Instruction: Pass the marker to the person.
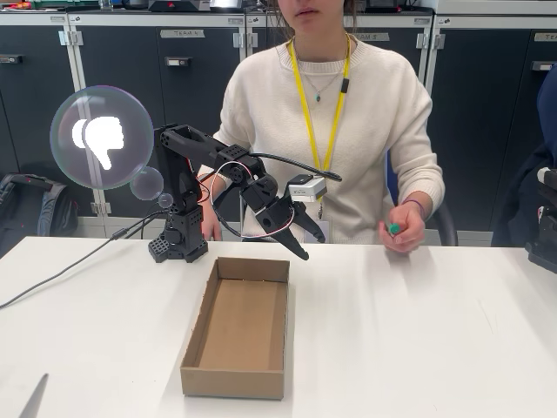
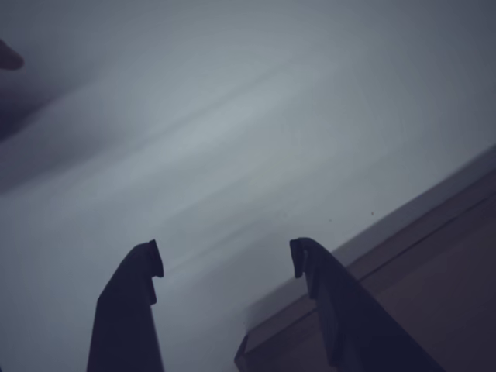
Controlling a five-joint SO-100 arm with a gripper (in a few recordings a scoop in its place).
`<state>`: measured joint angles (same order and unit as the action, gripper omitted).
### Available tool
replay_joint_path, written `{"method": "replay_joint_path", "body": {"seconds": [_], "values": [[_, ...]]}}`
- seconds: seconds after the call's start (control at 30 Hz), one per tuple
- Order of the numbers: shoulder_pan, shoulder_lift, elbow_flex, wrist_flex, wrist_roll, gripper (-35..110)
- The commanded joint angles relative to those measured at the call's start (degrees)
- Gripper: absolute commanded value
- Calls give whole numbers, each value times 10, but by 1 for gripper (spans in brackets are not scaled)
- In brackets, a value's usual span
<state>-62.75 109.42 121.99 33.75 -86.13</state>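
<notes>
Behind the white table (image 1: 418, 331) in the fixed view sits the person (image 1: 331, 113), whose hand (image 1: 402, 228) grips the marker (image 1: 394, 229) (green tip poking out) at the table's far edge. The black gripper (image 1: 305, 244) hangs empty, fingers parted, just off the far right corner of the open cardboard box (image 1: 237, 376).

From the wrist view, blurred, the gripper (image 2: 226, 260) fingers stand apart over the table (image 2: 232, 132), with what seems the box (image 2: 418, 263) corner at lower right.

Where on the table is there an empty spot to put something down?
The white table is bare on the picture's right, between the cardboard box and the person's hand holding the marker. The left side is also bare, apart from a cable. It is crowded at the back, where the open gripper hangs just off the box's far right corner.
</notes>
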Motion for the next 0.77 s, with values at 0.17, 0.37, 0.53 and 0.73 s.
{"method": "replay_joint_path", "body": {"seconds": [0.17, 0.37, 0.53, 0.73], "values": [[5, 10, -1, -14, 2, 39], [9, 7, -1, -16, -1, 39], [11, 9, 1, -18, -1, 39], [10, 11, 6, -19, -1, 39]]}}
